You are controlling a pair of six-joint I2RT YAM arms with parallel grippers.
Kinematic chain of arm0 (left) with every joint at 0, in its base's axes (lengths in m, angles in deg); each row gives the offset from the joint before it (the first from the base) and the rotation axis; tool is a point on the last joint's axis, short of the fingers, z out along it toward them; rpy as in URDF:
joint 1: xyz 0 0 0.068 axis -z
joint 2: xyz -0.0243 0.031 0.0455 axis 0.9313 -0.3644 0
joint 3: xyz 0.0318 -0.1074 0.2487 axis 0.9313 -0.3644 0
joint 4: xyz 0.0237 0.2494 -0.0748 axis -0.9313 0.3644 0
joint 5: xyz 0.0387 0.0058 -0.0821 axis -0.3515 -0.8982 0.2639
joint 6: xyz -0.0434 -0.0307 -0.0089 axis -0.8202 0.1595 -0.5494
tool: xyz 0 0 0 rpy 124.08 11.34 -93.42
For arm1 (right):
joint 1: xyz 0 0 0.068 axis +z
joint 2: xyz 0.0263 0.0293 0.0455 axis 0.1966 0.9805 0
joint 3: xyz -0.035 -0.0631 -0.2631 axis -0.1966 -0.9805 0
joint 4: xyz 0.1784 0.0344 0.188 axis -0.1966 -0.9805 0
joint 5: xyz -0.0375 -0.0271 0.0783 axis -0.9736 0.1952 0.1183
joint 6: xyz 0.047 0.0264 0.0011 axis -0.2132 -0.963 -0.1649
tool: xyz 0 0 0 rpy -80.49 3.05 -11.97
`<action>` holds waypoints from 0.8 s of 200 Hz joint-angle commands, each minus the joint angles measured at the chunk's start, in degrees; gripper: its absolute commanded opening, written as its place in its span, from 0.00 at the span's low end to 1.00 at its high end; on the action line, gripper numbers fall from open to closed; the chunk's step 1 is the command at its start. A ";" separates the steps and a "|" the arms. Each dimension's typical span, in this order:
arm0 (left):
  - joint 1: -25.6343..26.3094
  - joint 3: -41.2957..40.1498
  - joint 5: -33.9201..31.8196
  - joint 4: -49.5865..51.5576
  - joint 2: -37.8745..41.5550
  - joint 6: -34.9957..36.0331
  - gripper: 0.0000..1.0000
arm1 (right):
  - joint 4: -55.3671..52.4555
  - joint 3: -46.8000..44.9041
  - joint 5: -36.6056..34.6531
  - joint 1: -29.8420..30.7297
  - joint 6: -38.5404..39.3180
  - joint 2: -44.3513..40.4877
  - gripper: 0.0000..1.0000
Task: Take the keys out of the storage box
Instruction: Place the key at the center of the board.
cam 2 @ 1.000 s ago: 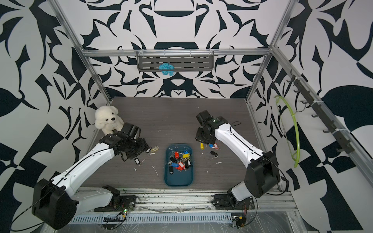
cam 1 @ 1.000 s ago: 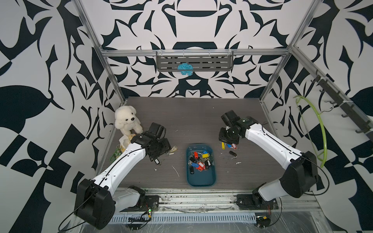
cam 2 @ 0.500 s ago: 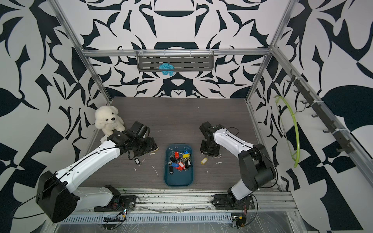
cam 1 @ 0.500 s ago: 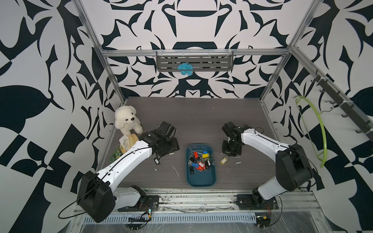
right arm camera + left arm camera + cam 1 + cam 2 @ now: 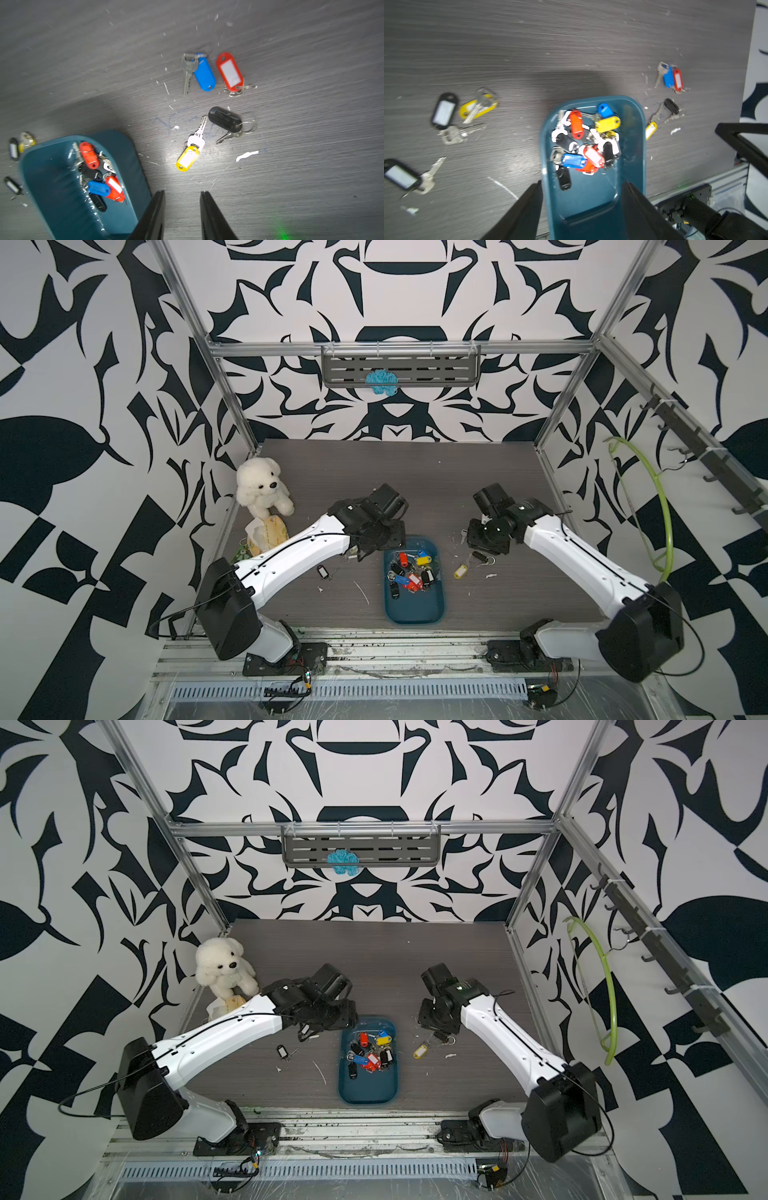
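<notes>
Step in hand, as I judge it: emptying the storage box point(image 5: 415, 608) a few keys at a time; partway done.

Keys in the box point(image 5: 409, 574): a tangled pile of red, blue, yellow and black tags with rings and blades, lying in the far and middle part; the near end of the box is bare.

Keys out on the table point(image 5: 374, 472):
- right of the box: yellow-tagged key point(image 5: 188, 158), black-tagged key point(image 5: 225, 120), blue tag point(image 5: 204, 72) and red tag point(image 5: 229, 71) side by side
- left of the box: black tag point(image 5: 444, 109), yellow tag point(image 5: 477, 106), a second black tag point(image 5: 400, 175)

Left gripper point(image 5: 582, 182): jaws wide, nothing between them; it hangs over the box with the pile in line ahead of its fingers, not touching; its height I cannot tell.

Right gripper point(image 5: 182, 192): jaws partly apart, empty; it is over bare table just beside the box wall; the yellow-tagged key lies ahead of its tips, clear of them.

Next move, judged: the left gripper goes down onto the pile; it should aim for one exposed tag, such as the red one at the far end, and pinch across its flat body; tangled rings may drag neighbours up too.
</notes>
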State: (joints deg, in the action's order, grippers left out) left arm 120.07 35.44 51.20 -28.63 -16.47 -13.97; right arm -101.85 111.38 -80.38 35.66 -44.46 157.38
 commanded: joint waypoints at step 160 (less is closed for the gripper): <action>5.95 10.06 7.38 2.87 -21.31 4.75 0.43 | -1.74 -7.82 -3.60 -1.64 -0.32 -11.22 0.33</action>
State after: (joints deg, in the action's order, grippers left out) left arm 126.28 45.65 56.68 -27.69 -37.34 -10.15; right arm -103.21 103.60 -83.33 34.28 -44.16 146.05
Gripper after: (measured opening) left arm 0.438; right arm 0.333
